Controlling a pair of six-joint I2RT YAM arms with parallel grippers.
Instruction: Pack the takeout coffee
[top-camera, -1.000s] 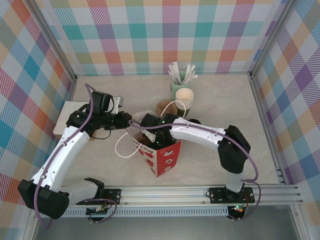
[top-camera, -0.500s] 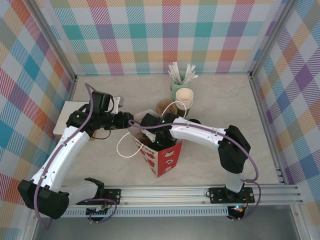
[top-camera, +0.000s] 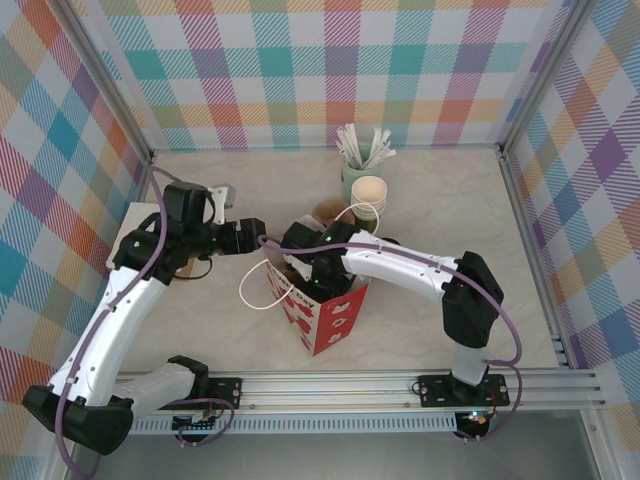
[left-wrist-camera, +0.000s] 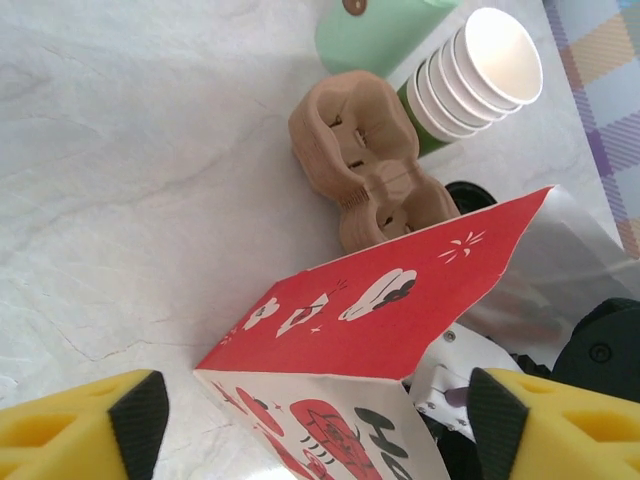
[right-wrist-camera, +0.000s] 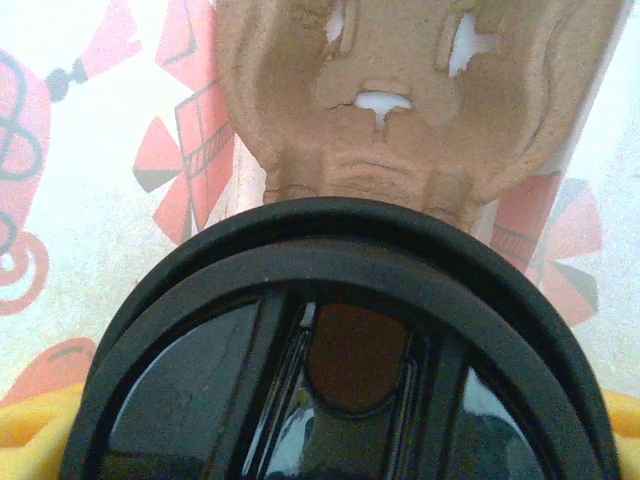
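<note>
From above, my right arm reaches into the red paper bag on the counter, and the left jaws hover just beside its rim.

Left wrist: the left jaws are spread wide and grip nothing. The bag's edge lies below them, with a spare carrier behind.

Right wrist: the coffee, black lid up, sits between the right jaws, which I judge are pinching it. The bagged carrier is just beyond.

Nothing steadies the bag, so a nudge from my right arm could tip it. The cup could also miss its socket and spill.
</note>
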